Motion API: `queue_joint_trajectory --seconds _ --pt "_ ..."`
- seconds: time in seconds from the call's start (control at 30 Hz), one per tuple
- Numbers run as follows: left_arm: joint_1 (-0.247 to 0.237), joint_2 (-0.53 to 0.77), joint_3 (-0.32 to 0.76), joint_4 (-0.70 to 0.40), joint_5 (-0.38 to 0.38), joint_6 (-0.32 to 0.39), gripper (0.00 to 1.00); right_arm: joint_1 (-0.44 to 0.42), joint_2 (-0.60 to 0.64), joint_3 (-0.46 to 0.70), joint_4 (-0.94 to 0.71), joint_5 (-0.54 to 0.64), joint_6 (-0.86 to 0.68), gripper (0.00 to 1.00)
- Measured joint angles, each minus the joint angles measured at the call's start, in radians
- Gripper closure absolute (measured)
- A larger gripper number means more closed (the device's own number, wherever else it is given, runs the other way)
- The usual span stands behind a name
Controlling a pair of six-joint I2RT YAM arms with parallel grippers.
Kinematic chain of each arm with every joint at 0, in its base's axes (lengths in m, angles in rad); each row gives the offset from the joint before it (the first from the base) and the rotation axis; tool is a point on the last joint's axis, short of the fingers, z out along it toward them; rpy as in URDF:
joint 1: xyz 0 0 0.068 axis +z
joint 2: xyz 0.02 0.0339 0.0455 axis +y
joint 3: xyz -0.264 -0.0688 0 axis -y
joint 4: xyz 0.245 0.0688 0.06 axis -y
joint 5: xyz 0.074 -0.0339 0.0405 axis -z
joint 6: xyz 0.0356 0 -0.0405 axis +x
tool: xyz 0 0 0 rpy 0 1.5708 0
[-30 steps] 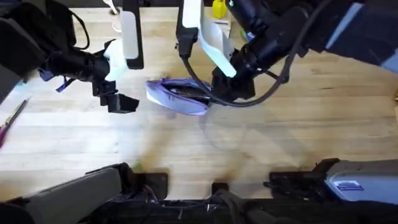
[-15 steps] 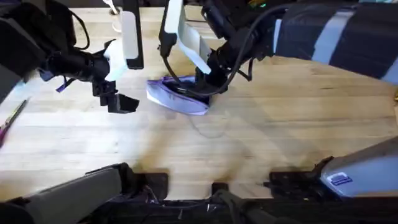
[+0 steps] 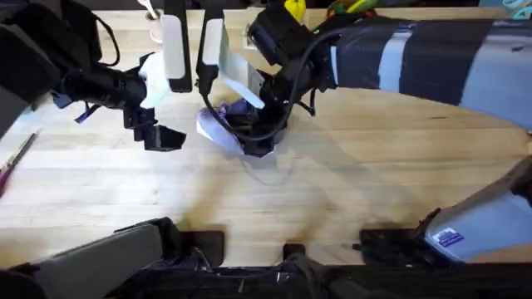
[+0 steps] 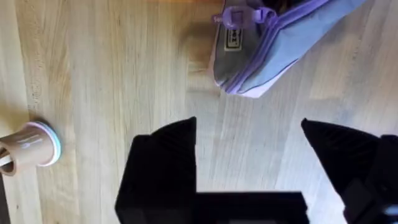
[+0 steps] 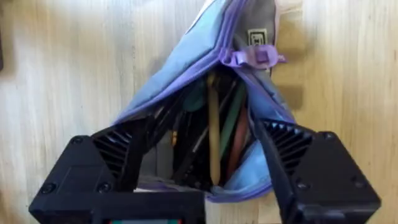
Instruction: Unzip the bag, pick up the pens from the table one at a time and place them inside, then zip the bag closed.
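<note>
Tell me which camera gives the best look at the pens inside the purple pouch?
The right wrist view: it looks straight into the open bag, where several pens lie between that gripper's spread black fingers. The overhead view shows the bag partly behind the right arm; the left wrist view shows its closed end, no pens.

The right tool (image 3: 259, 139) straddles the open bag (image 3: 218, 126) near the tabletop's (image 3: 349, 183) middle, its arm spanning the far right and closing that approach. The left tool (image 3: 158, 137), fingers spread, hangs just left of the bag with bare wood between them. A small cup (image 4: 31, 144) stands by the far edge. The near half lies open; pens (image 3: 12, 158) sit at the left edge.
</note>
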Motion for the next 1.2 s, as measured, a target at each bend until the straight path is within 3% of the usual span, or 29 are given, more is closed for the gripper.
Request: queue_joint_trajectory --seconds 0.43,0.9,1.07,1.2 --pt "0.0 0.0 0.0 0.0 0.0 0.0 0.007 0.0 -0.001 0.0 0.0 0.002 0.03 0.004" --pt "0.0 0.054 0.0 0.004 0.047 0.0 0.007 -0.034 -0.217 0.03 0.018 -0.003 0.498 0.004" --pt "0.008 0.148 0.0 0.004 0.096 0.004 0.008 -0.041 -0.216 0.034 0.028 -0.005 0.685 0.005" --pt "0.049 0.216 0.0 0.004 0.176 0.013 0.007 -0.041 -0.193 0.034 0.045 -0.005 0.818 0.004"
